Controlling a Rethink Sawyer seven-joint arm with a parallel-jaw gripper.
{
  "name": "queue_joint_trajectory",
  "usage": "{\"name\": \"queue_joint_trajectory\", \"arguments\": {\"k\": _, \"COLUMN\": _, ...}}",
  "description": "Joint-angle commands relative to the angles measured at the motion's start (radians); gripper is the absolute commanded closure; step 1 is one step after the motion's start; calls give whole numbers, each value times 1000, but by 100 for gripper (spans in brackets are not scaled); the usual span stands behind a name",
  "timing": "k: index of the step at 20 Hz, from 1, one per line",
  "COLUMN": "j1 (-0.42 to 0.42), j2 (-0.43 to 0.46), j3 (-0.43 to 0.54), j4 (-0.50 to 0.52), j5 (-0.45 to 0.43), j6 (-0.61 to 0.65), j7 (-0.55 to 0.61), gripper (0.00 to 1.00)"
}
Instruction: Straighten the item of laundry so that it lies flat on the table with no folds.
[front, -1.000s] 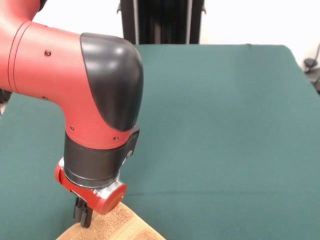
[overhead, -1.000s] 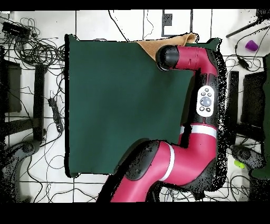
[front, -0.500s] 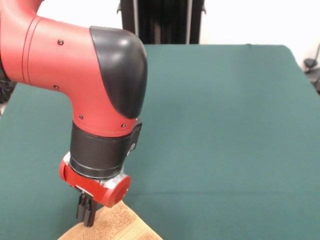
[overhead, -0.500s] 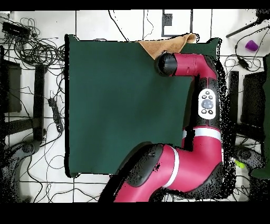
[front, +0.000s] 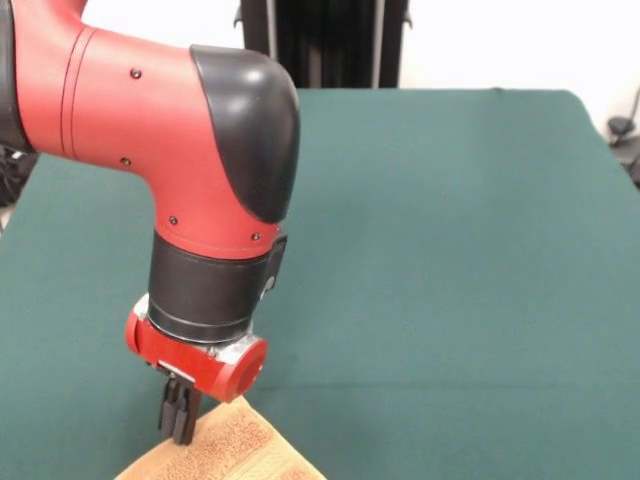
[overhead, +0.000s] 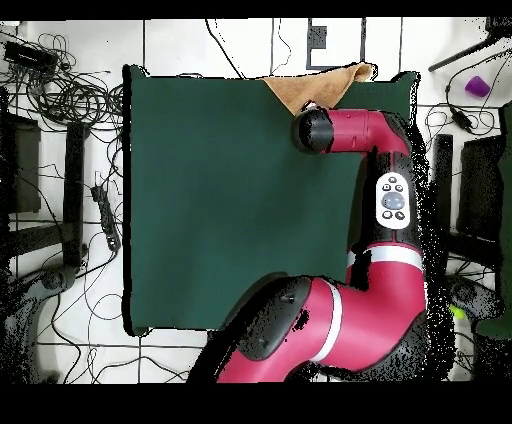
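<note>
Front view: towel (front: 225, 452) at the near edge of the counter (front: 450, 250), only a peaked corner in frame, the rest cut off below. Gripper (front: 180, 418) points down at that corner, its dark tips close together and touching or just above the terry. Cannot tell whether any cloth is pinched between them.

Overhead view: towel (overhead: 312, 85) lies at one edge of the counter (overhead: 220, 200), its outer side apparently reaching over the rim. The arm's black elbow cap covers the gripper here.

Handling, judged: light, soft, limp cloth; it will drape and drag, not slide as one piece. The looped pile should give good friction. Best hold is a thin pinch at a corner or hem, then a pull toward the counter's middle. A thick bunched grab would likely make new folds.
</note>
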Motion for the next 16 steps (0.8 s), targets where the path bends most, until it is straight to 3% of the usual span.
{"name": "queue_joint_trajectory", "arguments": {"k": 1, "j1": 18, "j2": 14, "j3": 23, "j4": 248, "j5": -1, "j6": -9, "j7": -77, "gripper": 100}}
{"name": "queue_joint_trajectory", "arguments": {"k": 16, "j1": 116, "j2": -25, "j3": -107, "j4": 340, "j5": 9, "j6": -72, "j7": 137, "gripper": 100}}
